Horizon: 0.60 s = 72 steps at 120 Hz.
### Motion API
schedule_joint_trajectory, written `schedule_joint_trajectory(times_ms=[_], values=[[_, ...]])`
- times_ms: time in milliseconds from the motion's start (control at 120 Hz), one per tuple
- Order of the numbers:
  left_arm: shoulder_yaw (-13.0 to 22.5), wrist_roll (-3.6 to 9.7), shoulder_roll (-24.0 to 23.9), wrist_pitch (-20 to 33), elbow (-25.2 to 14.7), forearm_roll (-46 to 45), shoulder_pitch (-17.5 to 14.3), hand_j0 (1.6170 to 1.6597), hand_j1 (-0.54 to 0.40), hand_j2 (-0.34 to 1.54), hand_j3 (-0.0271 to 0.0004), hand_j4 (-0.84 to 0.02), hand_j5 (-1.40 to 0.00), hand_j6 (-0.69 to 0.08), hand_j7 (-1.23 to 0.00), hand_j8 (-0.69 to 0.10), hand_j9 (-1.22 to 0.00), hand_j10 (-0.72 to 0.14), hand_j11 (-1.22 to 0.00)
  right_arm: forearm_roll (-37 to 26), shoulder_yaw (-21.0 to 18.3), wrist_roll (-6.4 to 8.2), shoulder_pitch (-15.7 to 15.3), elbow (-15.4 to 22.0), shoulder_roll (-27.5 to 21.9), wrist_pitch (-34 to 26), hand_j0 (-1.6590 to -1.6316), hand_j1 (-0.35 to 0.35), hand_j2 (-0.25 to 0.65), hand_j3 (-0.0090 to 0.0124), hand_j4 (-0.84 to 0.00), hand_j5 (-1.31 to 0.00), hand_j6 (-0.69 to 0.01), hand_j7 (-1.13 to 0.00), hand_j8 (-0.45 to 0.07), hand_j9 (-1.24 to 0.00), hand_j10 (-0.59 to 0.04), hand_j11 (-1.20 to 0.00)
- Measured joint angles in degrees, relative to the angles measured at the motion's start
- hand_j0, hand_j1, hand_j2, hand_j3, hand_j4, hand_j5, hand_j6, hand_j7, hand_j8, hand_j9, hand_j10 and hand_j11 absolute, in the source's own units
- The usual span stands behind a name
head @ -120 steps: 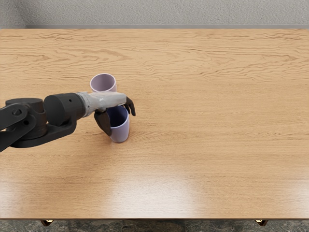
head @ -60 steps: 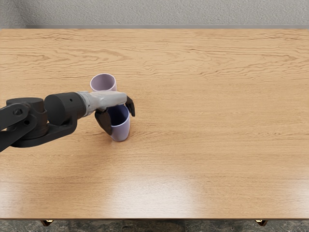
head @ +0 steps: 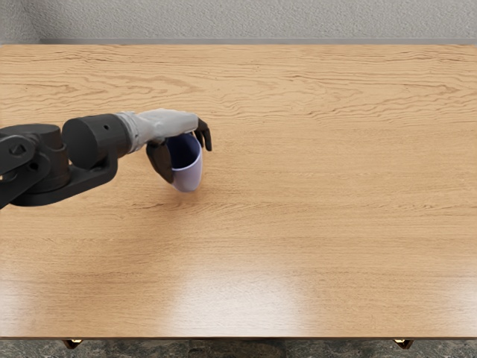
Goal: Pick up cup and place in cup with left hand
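My left hand (head: 181,151) reaches in from the left with its fingers curled around the purple cup with the dark blue inside (head: 189,177). The thumb is on the cup's left side and the fingers bend over its right rim. This cup tilts slightly and seems to be lifted off the wood. The other cup, the pinkish one, is hidden, probably beneath the hand and the held cup.
The wooden table (head: 320,194) stretches out to the right and in front of the hand. Behind its far edge stands a grey wall (head: 261,20).
The left hand has moved toward the table's far side and raised the purple cup with it. The pinkish cup, visible behind the hand before, is now covered.
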Motion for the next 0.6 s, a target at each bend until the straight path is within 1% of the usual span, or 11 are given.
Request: schedule_joint_trajectory(times_ms=[58, 317, 433, 600], values=[[-0.14, 0.00, 0.13, 0.15, -0.02, -0.01, -1.33, 1.6545, -0.064, 0.06, 0.0000, -0.460, -0.64, -0.377, -0.64, -0.310, -0.63, -0.414, -0.63, 0.00, 0.00, 0.00, 0.00, 0.00, 0.00, 0.00, -1.6581, -0.349, 0.000, 0.0000, 0.000, 0.00, 0.000, 0.00, 0.000, 0.00, 0.000, 0.00], [-0.45, -0.01, 0.13, 0.59, -0.04, -0.21, -5.00, 1.6546, -0.061, 0.05, 0.0000, -0.463, -0.64, -0.384, -0.63, -0.310, -0.64, -0.415, -0.63, 0.00, 0.00, 0.00, 0.00, 0.00, 0.00, 0.00, -1.6581, -0.349, 0.000, 0.0000, 0.000, 0.00, 0.000, 0.00, 0.000, 0.00, 0.000, 0.00], [-0.56, 0.00, 0.83, 1.31, 0.07, -0.38, -6.59, 1.6545, -0.057, 0.05, 0.0000, -0.462, -0.64, -0.386, -0.64, -0.311, -0.64, -0.417, -0.63, 0.00, 0.00, 0.00, 0.00, 0.00, 0.00, 0.00, -1.6581, -0.349, 0.000, 0.0000, 0.000, 0.00, 0.000, 0.00, 0.000, 0.00, 0.000, 0.00], [-0.54, 0.00, 0.78, 2.20, 2.91, -0.77, -8.51, 1.6544, -0.053, 0.05, 0.0000, -0.462, -0.63, -0.394, -0.64, -0.316, -0.64, -0.415, -0.63, 0.00, 0.00, 0.00, 0.00, 0.00, 0.00, 0.00, -1.6581, -0.349, 0.000, 0.0000, 0.000, 0.00, 0.000, 0.00, 0.000, 0.00, 0.000, 0.00]])
